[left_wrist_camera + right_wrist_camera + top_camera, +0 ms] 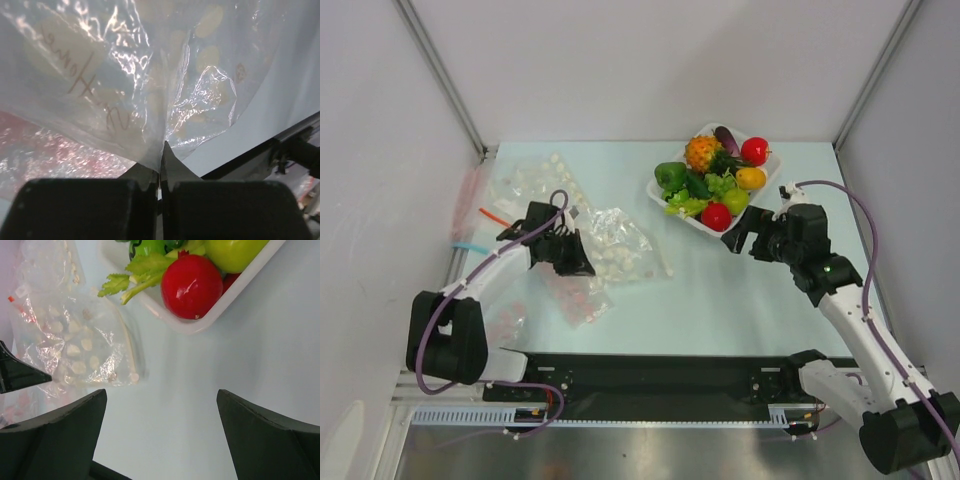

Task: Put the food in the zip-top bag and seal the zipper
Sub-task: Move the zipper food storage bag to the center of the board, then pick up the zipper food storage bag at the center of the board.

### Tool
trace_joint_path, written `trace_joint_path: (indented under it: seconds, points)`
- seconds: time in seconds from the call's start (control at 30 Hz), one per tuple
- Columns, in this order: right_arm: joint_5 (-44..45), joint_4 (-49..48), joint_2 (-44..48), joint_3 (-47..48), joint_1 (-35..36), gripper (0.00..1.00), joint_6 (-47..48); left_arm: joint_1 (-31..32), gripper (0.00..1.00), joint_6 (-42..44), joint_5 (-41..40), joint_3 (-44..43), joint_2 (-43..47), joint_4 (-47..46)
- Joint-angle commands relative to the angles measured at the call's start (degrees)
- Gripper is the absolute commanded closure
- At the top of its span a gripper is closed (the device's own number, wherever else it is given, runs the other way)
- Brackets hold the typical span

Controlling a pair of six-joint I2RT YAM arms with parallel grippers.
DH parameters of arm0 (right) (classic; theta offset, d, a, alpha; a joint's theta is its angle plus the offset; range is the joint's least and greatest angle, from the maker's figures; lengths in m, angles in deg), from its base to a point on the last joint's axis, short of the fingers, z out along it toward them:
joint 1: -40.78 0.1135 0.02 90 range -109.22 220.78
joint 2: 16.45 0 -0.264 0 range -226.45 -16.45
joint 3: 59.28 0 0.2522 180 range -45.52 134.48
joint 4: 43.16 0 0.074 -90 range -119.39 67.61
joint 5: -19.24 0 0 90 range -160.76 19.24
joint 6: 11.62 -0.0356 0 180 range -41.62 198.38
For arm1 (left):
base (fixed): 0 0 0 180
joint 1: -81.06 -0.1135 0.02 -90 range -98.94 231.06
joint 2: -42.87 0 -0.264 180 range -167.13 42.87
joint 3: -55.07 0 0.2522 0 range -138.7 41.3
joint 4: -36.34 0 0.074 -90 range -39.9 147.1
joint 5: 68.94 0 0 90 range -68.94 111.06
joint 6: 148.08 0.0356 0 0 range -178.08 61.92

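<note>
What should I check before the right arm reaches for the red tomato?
1. Left gripper shut on a plastic bag: ok.
2. That bag is the plain one, not the dotted packet: not ok.
3. Bag mouth open to take food: cannot tell.
4. Right gripper open and empty: ok.
5. Red tomato exposed at the edge of the white tray nearest the right gripper: ok.

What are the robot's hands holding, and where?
Left fingers pinch an edge fold of the clear crinkly plastic packet with white dots. Right fingers, wide open, hold nothing.
</note>
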State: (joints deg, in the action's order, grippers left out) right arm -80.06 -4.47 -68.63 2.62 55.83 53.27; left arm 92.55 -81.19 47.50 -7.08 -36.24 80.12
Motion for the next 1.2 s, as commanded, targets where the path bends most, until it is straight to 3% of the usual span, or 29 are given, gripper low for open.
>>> trace_joint_path:
  seconds: [0.0, 0.07, 0.1, 0.13, 0.27, 0.3, 0.43, 0.5, 0.77, 0.9, 1.17]
  points:
    - [-5.02, -1.54, -1.77, 1.78, 0.07, 0.00, 1.55, -0.15, 0.88, 6.75, -8.36, -4.51, 2.73, 8.46]
    - [-6.34, -2.16, -2.31, 1.78, 0.07, 0.00, 0.94, -0.23, 0.67, 6.68, -17.25, -6.10, 2.38, 12.59]
    - [-6.43, -2.51, -2.48, 1.69, 0.07, 0.00, 0.76, -0.24, 0.38, 5.20, -28.00, -8.29, 2.03, 14.00]
    - [-6.26, -2.60, -2.57, 1.69, 0.16, 0.00, 0.58, -0.24, 0.26, 3.79, -32.98, -9.53, 2.12, 17.06]
    - [-5.47, -3.39, -1.26, 0.91, 0.16, 0.00, 0.32, -0.06, 0.12, 2.02, -38.92, -16.11, 4.57, 17.88]
    - [-5.55, -3.57, -0.82, 0.64, 0.07, 0.00, 0.40, 0.11, 0.02, 1.76, -37.79, -17.09, 5.62, 17.62]
    - [-5.64, -3.31, 0.41, -0.06, 0.07, 0.00, 1.28, 5.29, 0.00, 0.71, -37.42, -21.31, 6.34, 15.25]
    - [-4.85, -1.82, 0.42, 0.20, -0.02, 0.00, 2.42, 10.82, 0.00, -1.31, -38.73, -24.12, 5.46, 15.59]
    - [-3.36, 0.73, 1.64, 0.99, -0.37, 0.00, 4.71, 28.75, 0.00, -9.40, -45.94, -35.45, -5.33, 17.96]
    - [-0.55, 2.31, 2.17, 2.39, -0.28, 0.00, 5.15, 32.63, 0.03, -14.49, -51.11, -42.84, -15.78, 21.91]
    - [0.77, 3.55, 3.40, 3.19, -0.37, 0.00, 5.68, 33.95, 0.00, -18.99, -55.53, -46.01, -26.61, 23.86]
